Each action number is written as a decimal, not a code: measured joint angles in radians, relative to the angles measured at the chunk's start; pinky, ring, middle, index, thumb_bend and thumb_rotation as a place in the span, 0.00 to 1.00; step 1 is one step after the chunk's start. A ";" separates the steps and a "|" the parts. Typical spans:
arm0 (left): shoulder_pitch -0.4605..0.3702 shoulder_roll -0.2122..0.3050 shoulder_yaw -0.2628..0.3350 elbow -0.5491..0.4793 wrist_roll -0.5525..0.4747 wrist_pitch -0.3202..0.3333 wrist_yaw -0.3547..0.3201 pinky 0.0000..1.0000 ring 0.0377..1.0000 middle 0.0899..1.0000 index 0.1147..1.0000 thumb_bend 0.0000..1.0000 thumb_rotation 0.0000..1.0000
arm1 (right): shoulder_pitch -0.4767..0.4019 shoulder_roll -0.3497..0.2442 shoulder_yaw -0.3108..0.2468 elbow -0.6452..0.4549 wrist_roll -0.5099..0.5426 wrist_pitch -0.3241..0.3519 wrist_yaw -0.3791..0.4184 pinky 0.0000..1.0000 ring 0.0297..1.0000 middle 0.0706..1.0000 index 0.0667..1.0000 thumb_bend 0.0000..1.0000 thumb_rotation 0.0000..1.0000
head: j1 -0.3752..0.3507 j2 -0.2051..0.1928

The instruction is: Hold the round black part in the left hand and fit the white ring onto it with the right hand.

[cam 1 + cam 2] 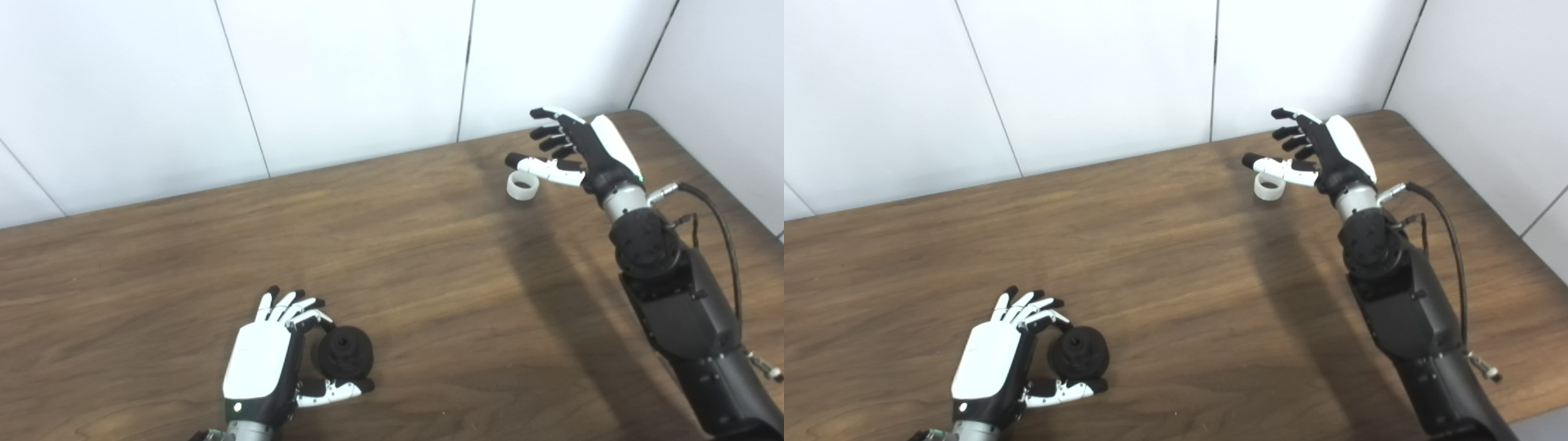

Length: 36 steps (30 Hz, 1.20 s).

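Observation:
The round black part point(344, 352) rests on the wooden table point(429, 275) near the front left. My left hand point(269, 361) lies beside it on its left, fingers curled at its top and thumb stretched along its near side, holding it between them. The white ring point(522, 185) stands on the table at the far right. My right hand point(569, 150) hovers open just right of and above it, fingers spread, the thumb reaching over the ring's top edge. The same scene shows in the right eye view, with the ring point(1270, 186) and black part point(1079, 352).
White wall panels point(343, 79) rise behind the table's far edge, and another wall point(723, 92) closes the far right corner. A black cable point(716, 214) loops off my right forearm.

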 measured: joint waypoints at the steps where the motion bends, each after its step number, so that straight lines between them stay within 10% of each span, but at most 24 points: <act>1: 0.000 0.000 0.000 0.000 0.001 0.000 0.001 1.00 0.88 0.77 0.42 0.52 0.05 | -0.005 -0.001 -0.002 0.008 0.003 0.001 0.006 0.83 0.88 0.88 0.76 0.77 0.43 | 0.000 0.000; 10: 0.000 0.000 -0.001 0.001 0.005 0.000 0.007 1.00 0.88 0.77 0.42 0.52 0.06 | -0.050 -0.061 0.014 0.124 0.002 0.004 0.055 0.85 0.93 0.95 0.74 0.86 0.28 | 0.006 0.003; 36: 0.003 0.000 0.002 0.002 0.005 -0.006 0.010 1.00 0.87 0.77 0.42 0.52 0.05 | -0.251 -0.160 0.265 0.363 -0.158 0.071 0.244 1.00 1.00 1.00 0.72 0.93 0.29 | 0.015 0.015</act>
